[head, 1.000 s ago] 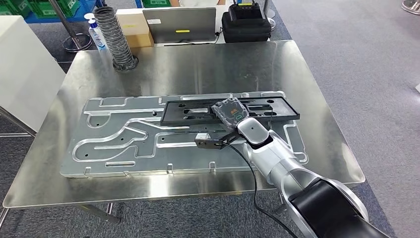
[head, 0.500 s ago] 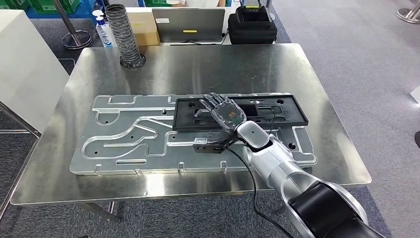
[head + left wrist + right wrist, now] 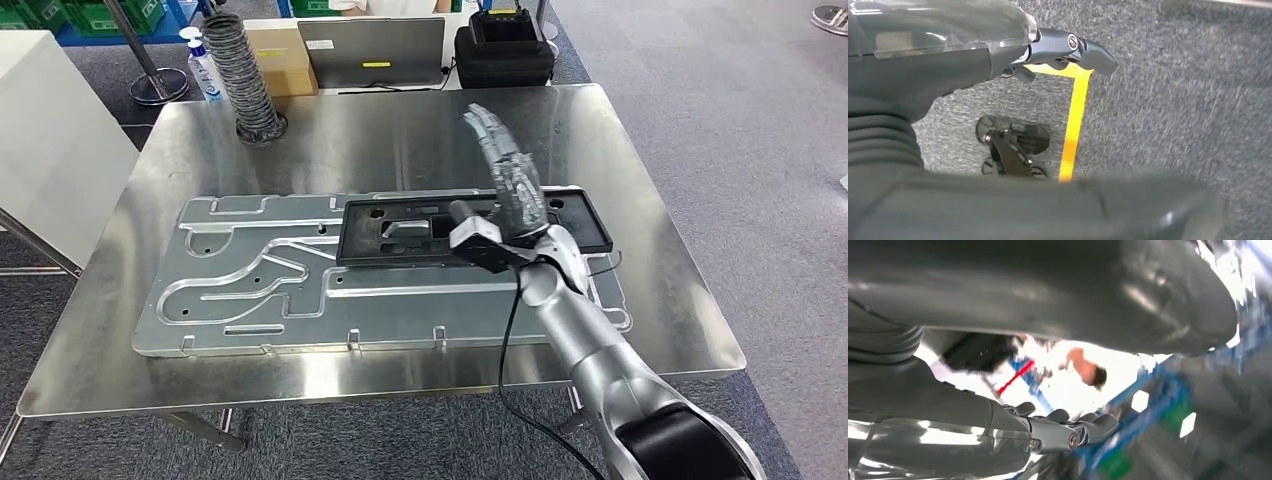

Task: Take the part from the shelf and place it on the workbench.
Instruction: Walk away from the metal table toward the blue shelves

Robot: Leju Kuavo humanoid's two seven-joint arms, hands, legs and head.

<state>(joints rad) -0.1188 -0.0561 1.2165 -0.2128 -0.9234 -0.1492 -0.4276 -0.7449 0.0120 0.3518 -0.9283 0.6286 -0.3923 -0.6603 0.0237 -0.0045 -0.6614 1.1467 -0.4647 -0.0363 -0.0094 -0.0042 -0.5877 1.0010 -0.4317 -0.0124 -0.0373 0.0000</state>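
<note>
Steel bench [image 3: 300, 130] on grey carpet carries, left to right: a large grooved plate [image 3: 260, 290] along the front edge, a black part [image 3: 400, 232] lying flat on the plate's rear right portion, and the right hand [image 3: 510, 180] raised above the part, fingers straight and spread, holding nothing. Left hand [image 3: 998, 50] hangs over the floor; finger state cannot be told.

right hand [image 3: 510, 180] lifted off the black part [image 3: 400, 228], fingers now extended, apparently empty
</note>
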